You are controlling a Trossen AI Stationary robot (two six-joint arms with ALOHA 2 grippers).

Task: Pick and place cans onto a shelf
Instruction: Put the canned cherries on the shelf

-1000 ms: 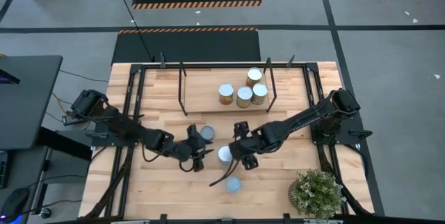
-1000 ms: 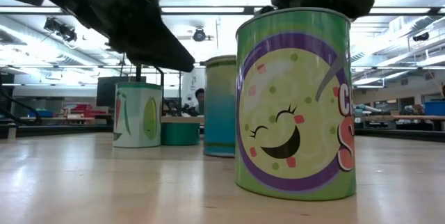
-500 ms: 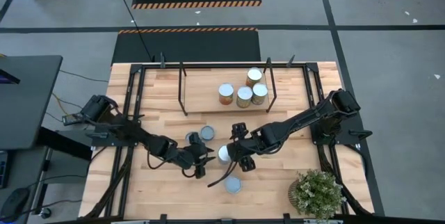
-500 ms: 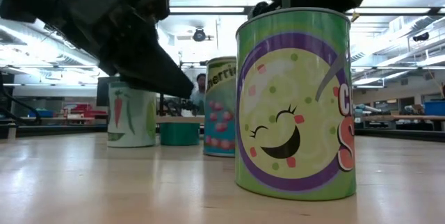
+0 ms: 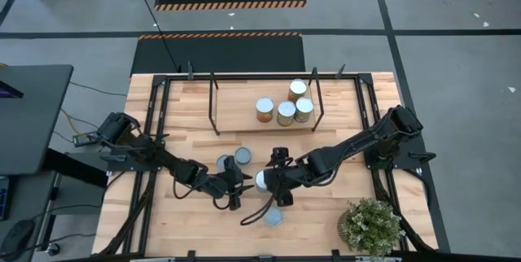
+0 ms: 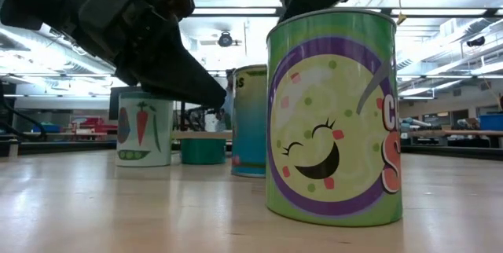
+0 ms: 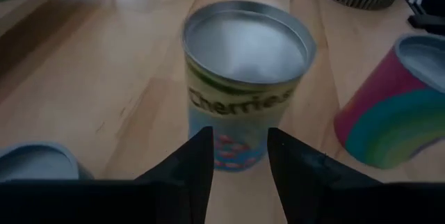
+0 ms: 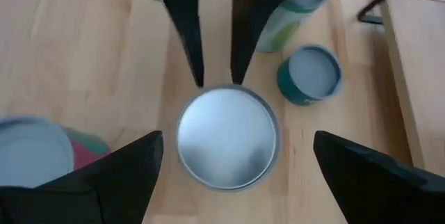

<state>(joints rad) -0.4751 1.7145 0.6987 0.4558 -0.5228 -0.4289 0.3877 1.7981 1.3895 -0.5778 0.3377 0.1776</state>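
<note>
Bright, even overhead light; ceiling strip lights (image 6: pixel 236 11) glare in the low view; wrist views soft, their fingers blurred.

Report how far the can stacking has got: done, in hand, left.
Done: four cans stand on the shelf. In hand: nothing is gripped yet; the right gripper hangs open over the Cherries can, its fingers wide on either side, while the left gripper points at the same can, its fingers apart and not around it. Left: that can, two near it and one nearer the table's front edge.
</note>
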